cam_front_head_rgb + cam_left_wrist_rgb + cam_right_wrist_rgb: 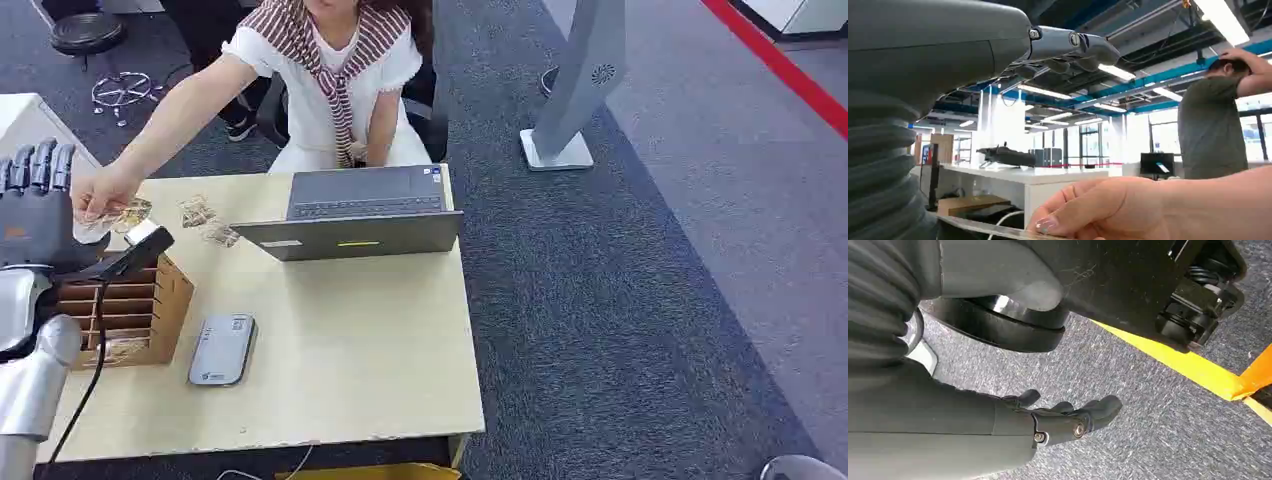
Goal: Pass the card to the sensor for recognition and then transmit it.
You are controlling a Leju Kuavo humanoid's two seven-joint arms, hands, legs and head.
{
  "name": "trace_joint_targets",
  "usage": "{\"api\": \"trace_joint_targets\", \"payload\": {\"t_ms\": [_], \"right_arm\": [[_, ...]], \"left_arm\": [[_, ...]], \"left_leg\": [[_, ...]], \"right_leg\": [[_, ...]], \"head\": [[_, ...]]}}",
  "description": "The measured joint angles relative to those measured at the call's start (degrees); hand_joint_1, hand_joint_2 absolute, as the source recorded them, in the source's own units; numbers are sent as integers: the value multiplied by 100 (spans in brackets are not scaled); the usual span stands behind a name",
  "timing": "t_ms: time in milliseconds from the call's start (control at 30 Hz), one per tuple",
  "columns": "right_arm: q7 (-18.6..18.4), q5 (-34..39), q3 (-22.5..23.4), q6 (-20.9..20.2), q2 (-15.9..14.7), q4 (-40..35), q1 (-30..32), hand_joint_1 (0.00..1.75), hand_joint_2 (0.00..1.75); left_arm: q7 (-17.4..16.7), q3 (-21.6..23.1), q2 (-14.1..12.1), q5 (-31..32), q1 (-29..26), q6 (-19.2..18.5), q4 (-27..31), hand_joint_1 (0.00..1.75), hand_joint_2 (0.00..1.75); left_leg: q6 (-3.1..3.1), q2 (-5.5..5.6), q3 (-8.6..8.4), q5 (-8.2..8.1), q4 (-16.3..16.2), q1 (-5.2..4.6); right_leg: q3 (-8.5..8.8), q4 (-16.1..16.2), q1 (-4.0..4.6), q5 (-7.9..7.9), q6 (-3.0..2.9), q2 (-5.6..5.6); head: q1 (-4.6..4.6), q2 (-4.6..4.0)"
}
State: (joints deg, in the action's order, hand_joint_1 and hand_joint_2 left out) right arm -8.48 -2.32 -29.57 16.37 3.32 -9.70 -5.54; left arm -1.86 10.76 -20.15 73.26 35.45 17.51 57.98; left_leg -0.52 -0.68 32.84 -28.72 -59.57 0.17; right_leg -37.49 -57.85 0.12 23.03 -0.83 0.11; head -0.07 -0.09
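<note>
Your left hand (pixel 35 205) is raised, fingers spread and empty; your right hand (pixel 1068 415) hangs loose over carpet. The card (pixel 128 213) sits pinched in the person's hand (pixel 100 192), just beside yours — handover looks under way, reader (pixel 222 349) idle.

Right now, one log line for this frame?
left hand: raised, not gripping | person's hand: holding card beside it | right hand: hanging, empty

The left hand (pixel 35 205) is not gripping the card (pixel 128 213).
</note>
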Motion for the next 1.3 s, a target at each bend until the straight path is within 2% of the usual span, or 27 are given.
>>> {"api": "trace_joint_targets", "payload": {"t_ms": [300, 600, 633, 667, 1300], "right_arm": [[0, -13, -72, 0, 0, 0, -9, 0, 175], [-13, -46, -74, -2, 0, 0, -10, 0, 175], [-15, -48, -74, -2, 0, 0, -10, 0, 175], [-15, -48, -74, 0, 0, 0, -10, 0, 175], [-13, -39, -74, 4, 0, 0, -9, 0, 175]], "left_arm": [[-15, 249, 192, 138, 280, 63, -544, 0, 175], [-39, 363, 275, 173, 349, 66, -734, 0, 175], [-39, 367, 275, 173, 351, 68, -743, 19, 175], [-39, 378, 275, 171, 354, 68, -754, 175, 175], [11, 450, 321, 24, 355, 66, -787, 175, 175]], "left_leg": [[0, -8, 0, 0, 0, 0], [0, -10, 2, 0, 0, 1], [0, -10, 2, 0, 0, 1], [0, -10, 2, 0, 0, 1], [0, -10, 4, 0, 0, 1]], "right_leg": [[-4, 0, 0, 0, 0, 8], [-5, 0, 0, 0, 0, 9], [-5, 0, 0, 0, 0, 9], [-5, 0, 0, 0, 0, 9], [-5, 0, 0, 0, 0, 9]], "head": [[0, 0], [2, 0], [2, 2], [0, 2], [0, 0]]}}
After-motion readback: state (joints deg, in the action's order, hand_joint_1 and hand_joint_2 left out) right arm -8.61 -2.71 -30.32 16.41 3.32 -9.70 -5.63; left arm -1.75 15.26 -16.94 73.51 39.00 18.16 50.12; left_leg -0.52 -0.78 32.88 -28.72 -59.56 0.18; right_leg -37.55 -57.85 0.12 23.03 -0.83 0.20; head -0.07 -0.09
